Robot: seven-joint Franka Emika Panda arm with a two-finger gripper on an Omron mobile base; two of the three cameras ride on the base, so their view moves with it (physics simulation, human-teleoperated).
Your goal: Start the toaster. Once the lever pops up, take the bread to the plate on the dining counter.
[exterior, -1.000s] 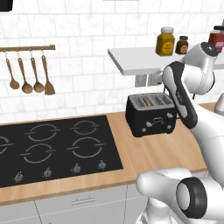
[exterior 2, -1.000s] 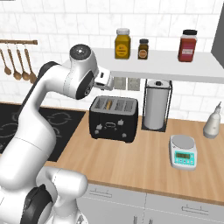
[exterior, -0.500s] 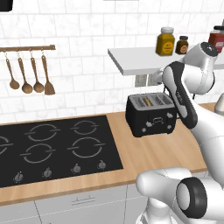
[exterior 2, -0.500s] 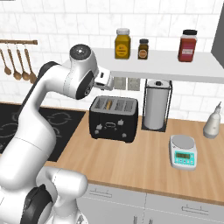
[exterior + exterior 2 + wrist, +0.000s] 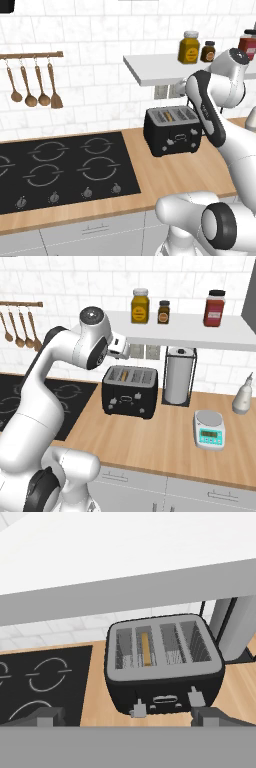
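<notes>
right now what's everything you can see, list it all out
toaster: one, black with silver slotted top, on the wood worktop by the wall
bread: one brown slice, in the toaster's second slot from the left in the hand view
hob: one, black, left on the worktop
wooden utensils: four, hanging on a wall rail
jars: three, on the white shelf
paper towel roll: one, white, right of the toaster
scale: one, pale grey
bottle: one, white, far right
fingers: two, dark, open, above the toaster
</notes>
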